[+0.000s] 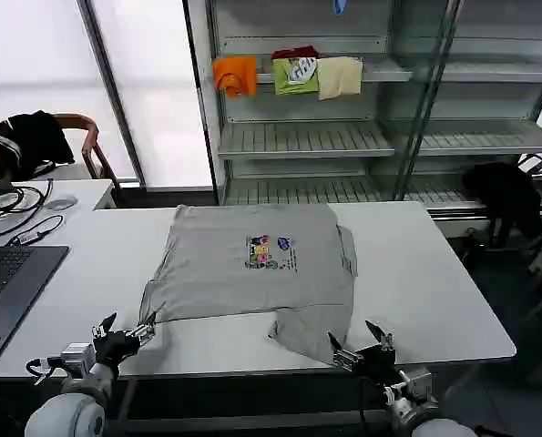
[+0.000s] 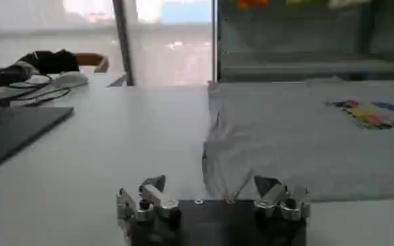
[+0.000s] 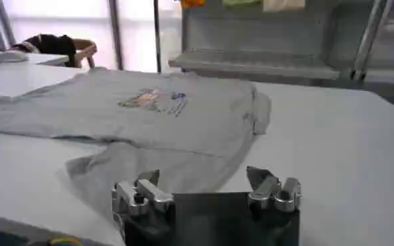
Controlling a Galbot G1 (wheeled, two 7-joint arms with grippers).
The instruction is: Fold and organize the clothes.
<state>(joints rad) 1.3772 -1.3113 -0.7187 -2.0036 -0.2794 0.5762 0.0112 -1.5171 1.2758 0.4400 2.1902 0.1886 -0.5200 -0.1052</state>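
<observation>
The light grey T-shirt (image 1: pixel 257 264) lies spread on the white table (image 1: pixel 434 273), chest print up, with its near sleeve sticking out at the near right. My left gripper (image 1: pixel 125 330) hovers open at the table's front edge, just off the shirt's near left hem corner. My right gripper (image 1: pixel 362 344) is open at the front edge beside the sleeve. Neither holds anything. In the left wrist view my left gripper (image 2: pixel 210 190) faces the hem corner; in the right wrist view my right gripper (image 3: pixel 203 184) faces the shirt (image 3: pixel 163 113).
A laptop (image 1: pixel 6 282) and cables (image 1: pixel 11 196) sit at the table's left. A shelf rack behind holds orange, green and cream folded garments (image 1: pixel 293 75). A chair with a black garment (image 1: pixel 34 141) stands far left; another black garment (image 1: pixel 507 196) at right.
</observation>
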